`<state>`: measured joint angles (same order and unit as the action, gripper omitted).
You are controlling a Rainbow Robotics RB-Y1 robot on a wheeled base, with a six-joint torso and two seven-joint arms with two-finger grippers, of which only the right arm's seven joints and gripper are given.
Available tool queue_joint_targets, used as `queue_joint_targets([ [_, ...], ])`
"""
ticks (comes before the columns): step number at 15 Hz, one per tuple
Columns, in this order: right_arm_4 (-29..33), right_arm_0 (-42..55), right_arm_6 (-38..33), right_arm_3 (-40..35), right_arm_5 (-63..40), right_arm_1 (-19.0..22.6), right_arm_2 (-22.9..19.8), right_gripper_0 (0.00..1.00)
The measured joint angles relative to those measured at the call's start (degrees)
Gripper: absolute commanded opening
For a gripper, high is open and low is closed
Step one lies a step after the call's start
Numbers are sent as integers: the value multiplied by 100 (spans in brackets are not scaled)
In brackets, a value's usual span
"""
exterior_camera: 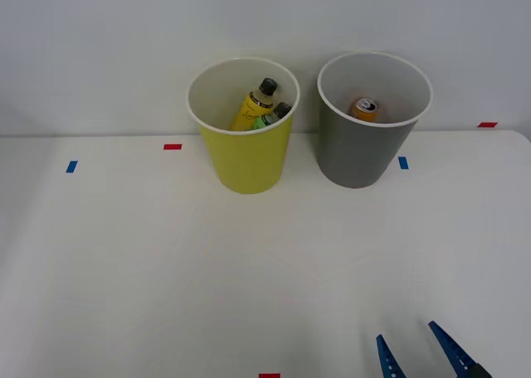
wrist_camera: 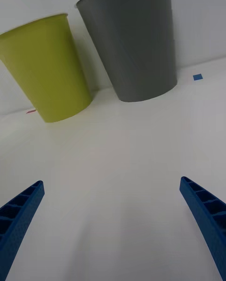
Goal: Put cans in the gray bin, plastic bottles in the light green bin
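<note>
The white table (exterior_camera: pixel 124 270) is carrying two round tapered bins standing upright side by side near its far edge, close but not touching. The light green bin (exterior_camera: pixel 246 158) is holding two black-capped plastic bottles leaning against its white inner wall: the yellow-labelled bottle (exterior_camera: pixel 252 107) and, just beside it, the green bottle (exterior_camera: pixel 272 116), whose lower part is hiding behind the rim. The gray bin (exterior_camera: pixel 357 150) is holding the small orange can (exterior_camera: pixel 364 108), silver top facing up, its body mostly sinking out of sight. The right gripper (exterior_camera: pixel 416 350) is hanging open and empty at the near edge, well apart from both bins, its body cut off. From the wrist, the bins are showing their outer walls alone, their contents hidden.
</note>
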<state>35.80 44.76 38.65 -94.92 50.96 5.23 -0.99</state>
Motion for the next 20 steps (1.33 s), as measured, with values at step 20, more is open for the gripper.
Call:
queue_joint_targets([
  [20,234,3,97,-23,239,-165,-421,100],
])
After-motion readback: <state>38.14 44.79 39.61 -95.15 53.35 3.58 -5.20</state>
